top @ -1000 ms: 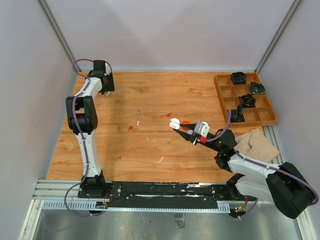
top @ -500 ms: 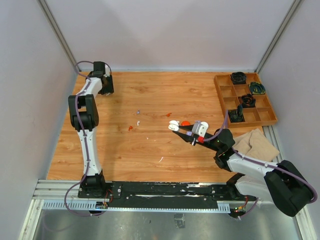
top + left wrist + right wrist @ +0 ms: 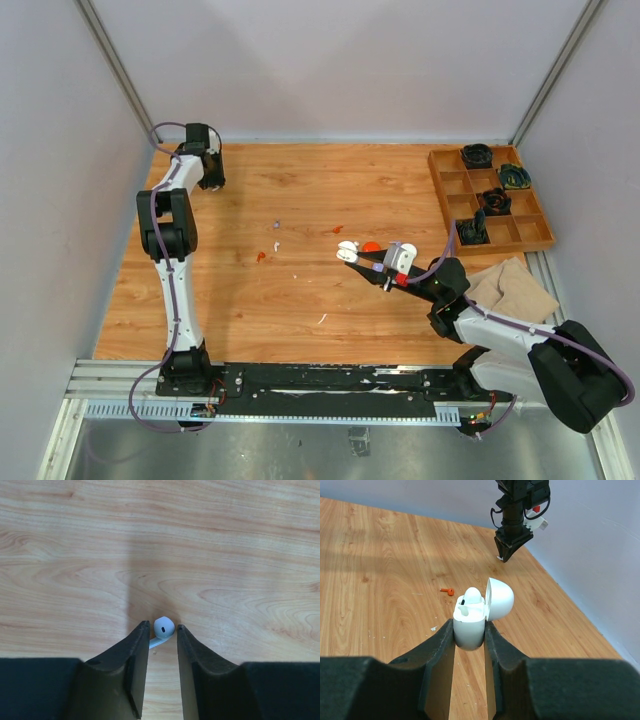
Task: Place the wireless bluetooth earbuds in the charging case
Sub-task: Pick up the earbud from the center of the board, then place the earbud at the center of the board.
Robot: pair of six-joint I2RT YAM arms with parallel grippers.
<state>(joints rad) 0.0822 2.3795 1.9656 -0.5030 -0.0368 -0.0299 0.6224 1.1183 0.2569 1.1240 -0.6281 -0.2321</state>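
Note:
A white earbud point(image 3: 163, 628) lies on the wood at the far left back of the table. My left gripper point(image 3: 163, 626) stands over it, its jaws narrow and close on both sides of the bud's head, with thin gaps still showing; the stem runs under the left finger. Above mid-table, my right gripper point(image 3: 470, 630) is shut on the white charging case point(image 3: 469, 625), which also shows in the top view point(image 3: 349, 250). Its lid is open and one white earbud point(image 3: 473, 595) sits inside. An orange-red earbud point(image 3: 448, 591) lies loose beyond it.
More tiny orange-red point(image 3: 261, 256) and pale purple point(image 3: 276, 222) bits lie mid-table, and a red puck point(image 3: 371, 246) sits by the right gripper. A wooden compartment tray point(image 3: 447, 200) with black coils stands back right, a beige cloth point(image 3: 515, 290) in front of it. Walls close in on both sides.
The left jaws have narrowed around the white earbud. The right gripper with the case shifted slightly and then held still.

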